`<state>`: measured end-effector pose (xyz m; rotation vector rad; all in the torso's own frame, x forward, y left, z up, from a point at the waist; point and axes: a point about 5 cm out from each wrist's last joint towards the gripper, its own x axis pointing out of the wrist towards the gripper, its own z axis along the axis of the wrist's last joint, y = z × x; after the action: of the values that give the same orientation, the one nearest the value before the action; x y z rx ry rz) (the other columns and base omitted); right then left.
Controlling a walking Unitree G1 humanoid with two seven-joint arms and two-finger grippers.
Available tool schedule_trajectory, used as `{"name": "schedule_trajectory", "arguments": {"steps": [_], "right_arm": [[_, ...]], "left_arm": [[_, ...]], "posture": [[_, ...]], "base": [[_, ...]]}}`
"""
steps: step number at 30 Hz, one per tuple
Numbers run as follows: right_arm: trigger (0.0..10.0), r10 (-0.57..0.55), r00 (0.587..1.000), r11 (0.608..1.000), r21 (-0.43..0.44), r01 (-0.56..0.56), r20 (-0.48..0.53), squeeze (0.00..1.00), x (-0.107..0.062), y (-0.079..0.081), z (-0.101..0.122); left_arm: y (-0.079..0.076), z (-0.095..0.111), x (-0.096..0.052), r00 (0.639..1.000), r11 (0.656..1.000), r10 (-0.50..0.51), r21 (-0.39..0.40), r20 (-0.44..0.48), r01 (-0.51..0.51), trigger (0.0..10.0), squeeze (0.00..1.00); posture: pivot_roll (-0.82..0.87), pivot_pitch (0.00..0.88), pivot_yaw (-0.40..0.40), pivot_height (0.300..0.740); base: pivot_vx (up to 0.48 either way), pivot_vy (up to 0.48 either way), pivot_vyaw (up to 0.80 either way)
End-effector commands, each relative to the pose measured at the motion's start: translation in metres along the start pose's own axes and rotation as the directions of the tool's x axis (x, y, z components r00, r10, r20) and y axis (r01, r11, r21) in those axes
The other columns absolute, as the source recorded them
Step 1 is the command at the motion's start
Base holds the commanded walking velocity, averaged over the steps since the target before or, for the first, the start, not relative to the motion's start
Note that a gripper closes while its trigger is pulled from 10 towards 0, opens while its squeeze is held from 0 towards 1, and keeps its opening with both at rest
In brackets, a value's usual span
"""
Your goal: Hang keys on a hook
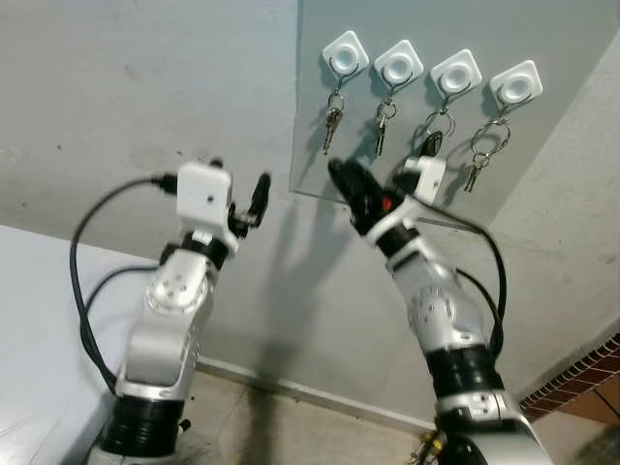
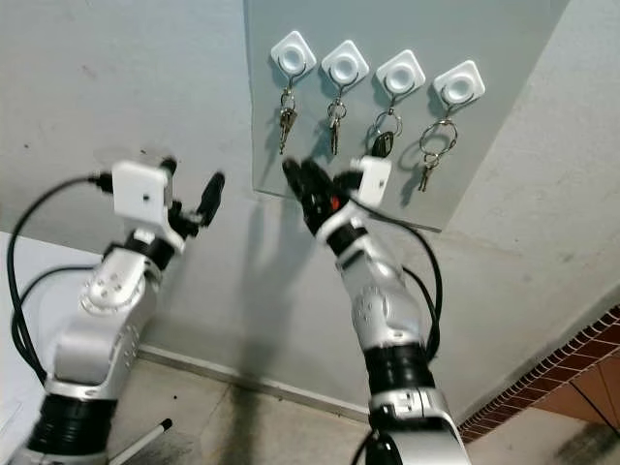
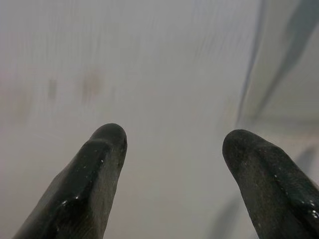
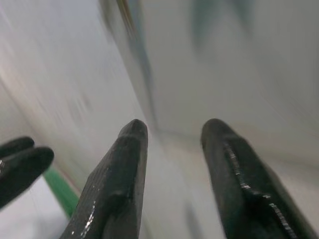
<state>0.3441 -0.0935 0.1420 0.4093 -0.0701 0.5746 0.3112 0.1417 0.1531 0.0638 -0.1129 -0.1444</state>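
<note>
- I had both arms raised toward the wall, where a grey panel (image 1: 542,184) carried four white hooks in a row.
- All four hooks already bore keys: a bunch on the first hook (image 1: 345,53), another on the second hook (image 1: 398,64), a dark-headed key (image 1: 432,141) under the third hook (image 1: 455,74), and a ring of keys (image 1: 487,147) under the fourth hook (image 1: 514,85).
- My right gripper (image 1: 349,184) sat at the panel's lower edge, below the second hook. Its fingers (image 4: 130,164) stood apart with nothing between them.
- My left gripper (image 1: 258,197) was off to the left, beside the panel's edge and facing bare wall. Its fingers (image 3: 102,169) were spread wide and it held nothing.
- The relation that mattered: the keys lay above and to the right of the right gripper, hanging with their long axes straight down. The right arm was clearly nearer.
- I judged the hanging done, so a clean retreat was probably next.
</note>
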Motion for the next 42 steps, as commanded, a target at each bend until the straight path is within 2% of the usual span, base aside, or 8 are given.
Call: {"name": "schedule_trajectory", "arguments": {"steps": [1, 5, 16, 19, 20, 21, 22, 42], "right_arm": [[10.0, -0.02, 0.998, 0.998, -0.058, 0.017, -0.067, 1.0, -0.012, -0.008, -0.02], [10.0, -0.095, 0.966, 0.99, -0.125, 0.067, -0.241, 1.0, -0.042, -0.023, -0.067], [10.0, -0.231, 0.902, 0.958, -0.247, 0.145, -0.365, 1.0, -0.072, -0.038, -0.103], [10.0, -0.316, 0.796, 0.94, -0.282, 0.191, -0.516, 1.0, -0.108, -0.042, -0.136], [10.0, -0.336, 0.761, 0.934, -0.3, 0.194, -0.555, 0.59, -0.119, -0.043, -0.144], [10.0, -0.338, 0.755, 0.933, -0.307, 0.189, -0.562, 0.59, -0.122, -0.043, -0.145], [10.0, -0.342, 0.749, 0.931, -0.314, 0.187, -0.567, 0.0, -0.123, -0.043, -0.147], [10.0, -0.5, 0.399, 0.865, -0.431, 0.255, -0.768, 0.0, -0.232, -0.053, -0.186]], "left_arm": [[0.002, -0.028, -0.007, 0.998, 0.998, 0.027, 0.056, -0.05, -0.024, 10.0, 0.0], [0.001, -0.09, -0.03, 0.97, 0.998, 0.039, 0.061, -0.24, -0.025, 10.0, 0.0], [-0.001, -0.143, -0.056, 0.915, 1.0, 0.005, 0.019, -0.403, 0.003, 10.0, 0.0], [-0.008, -0.169, -0.079, 0.846, 0.998, -0.03, 0.03, -0.532, 0.054, 10.0, 0.0], [-0.009, -0.175, -0.085, 0.825, 0.998, -0.035, 0.025, -0.564, 0.059, 10.0, 0.0], [-0.009, -0.176, -0.086, 0.821, 0.998, -0.034, 0.022, -0.571, 0.057, 10.0, 0.0], [-0.009, -0.177, -0.087, 0.817, 0.998, -0.035, 0.018, -0.575, 0.055, 10.0, 0.0], [-0.005, -0.228, -0.188, 0.522, 0.99, 0.112, 0.048, -0.846, -0.134, 10.0, 0.0]], "posture": [[-0.03, 0.0, -0.031, 0.74], [-0.03, 0.0, -0.025, 0.74], [-0.05, 0.0, -0.013, 0.74], [-0.06, 0.0, -0.008, 0.74], [-0.05, 0.0, -0.007, 0.74], [-0.05, 0.0, -0.007, 0.74], [-0.05, 0.0, -0.008, 0.74], [-0.05, 0.0, -0.03, 0.74]], "base": [[0.0, 0.0, 0.0], [0.0, 0.0, 0.0], [0.0, 0.0, 0.0], [0.0, 0.0, 0.0], [0.0, 0.0, 0.0], [0.0, 0.0, 0.0], [0.0, 0.0, 0.0], [0.0, 0.0, 0.0]]}}
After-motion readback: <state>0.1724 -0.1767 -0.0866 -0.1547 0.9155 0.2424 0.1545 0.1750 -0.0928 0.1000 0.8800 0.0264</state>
